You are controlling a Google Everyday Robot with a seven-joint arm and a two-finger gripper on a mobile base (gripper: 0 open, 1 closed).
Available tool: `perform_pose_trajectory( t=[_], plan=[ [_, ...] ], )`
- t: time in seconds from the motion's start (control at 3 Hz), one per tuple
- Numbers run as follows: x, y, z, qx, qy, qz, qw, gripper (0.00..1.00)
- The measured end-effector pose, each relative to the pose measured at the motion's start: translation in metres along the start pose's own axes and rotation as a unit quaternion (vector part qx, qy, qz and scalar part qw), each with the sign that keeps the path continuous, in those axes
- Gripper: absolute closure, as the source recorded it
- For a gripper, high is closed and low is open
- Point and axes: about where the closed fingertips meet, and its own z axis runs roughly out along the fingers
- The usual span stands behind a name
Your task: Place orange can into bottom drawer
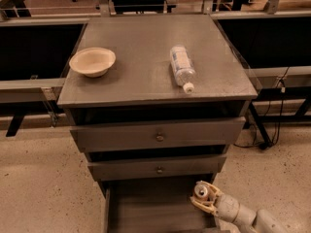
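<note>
At five o'clock in view, the pale cream-yellow two-finger gripper [202, 197] joins a rounded light-grey cylindrical wrist [228, 208], then a smooth whitish-grey arm segment [265, 222] running off the corner.

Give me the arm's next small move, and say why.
Probably ease the pincer down and toward the middle of the open grey metal bottom drawer. It grips the small orange-gold metal can with silver top upright at the drawer's right edge, above the floor, so releasing now looks premature.
</note>
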Motion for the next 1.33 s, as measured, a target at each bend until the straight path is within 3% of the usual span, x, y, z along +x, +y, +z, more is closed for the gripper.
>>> perform_pose_trajectory(
  t=[0.33,1.0,1.33],
  plan=[
    [0.010,0.000,0.004,-0.001,0.013,0.008,0.9999,1.00],
    [0.096,0.003,0.012,0.003,0.012,0.031,0.9995,1.00],
    [0.136,0.008,0.011,-0.022,0.042,0.004,0.9989,0.74]
  ],
)
